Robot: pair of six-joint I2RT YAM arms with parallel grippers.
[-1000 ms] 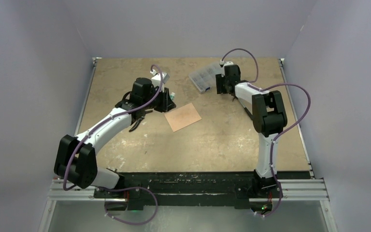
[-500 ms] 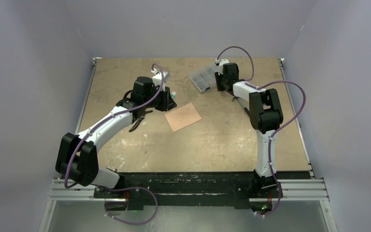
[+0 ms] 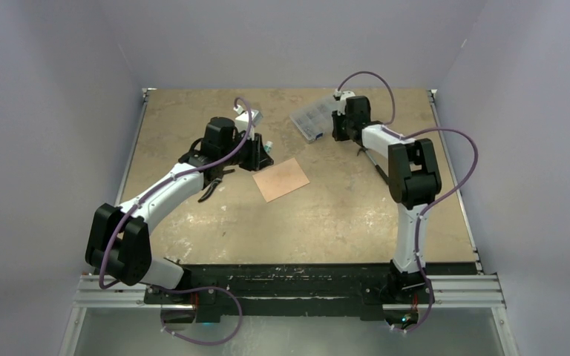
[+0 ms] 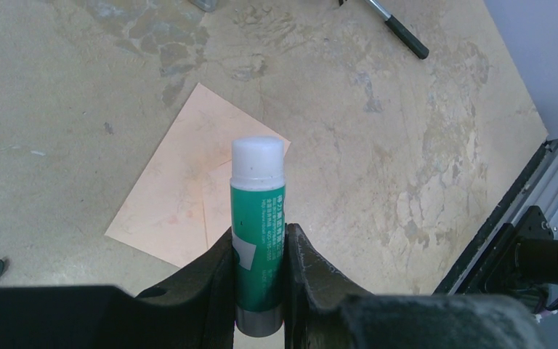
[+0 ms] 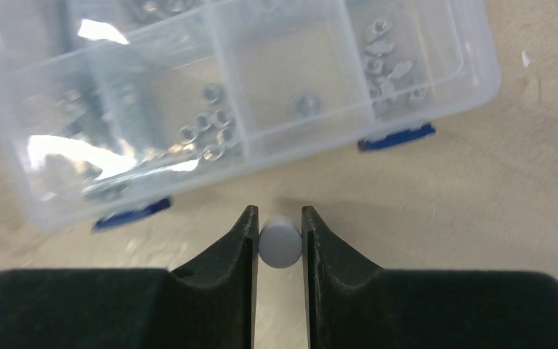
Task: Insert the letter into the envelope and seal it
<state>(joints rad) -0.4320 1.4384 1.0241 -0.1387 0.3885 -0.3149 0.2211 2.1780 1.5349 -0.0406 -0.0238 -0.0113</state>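
This looks like a robotics lab test cell rather than any lived-in room. Plain pale walls point(image 3: 282, 37) box in a worn, stained tan table point(image 3: 326, 222) on three sides. Two white-and-black arms point(image 3: 163, 193) are bolted along its near edge to a black base and an aluminium rail frame point(image 3: 460, 289), with purple cables point(image 3: 456, 137) looping off them. Near the far edge sits a clear compartment box point(image 3: 310, 119) of small metal nuts (typical bench hardware).

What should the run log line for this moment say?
left claw: shut on glue stick | right claw: shut on grey cap beside clear parts box | tan paper: flat on table
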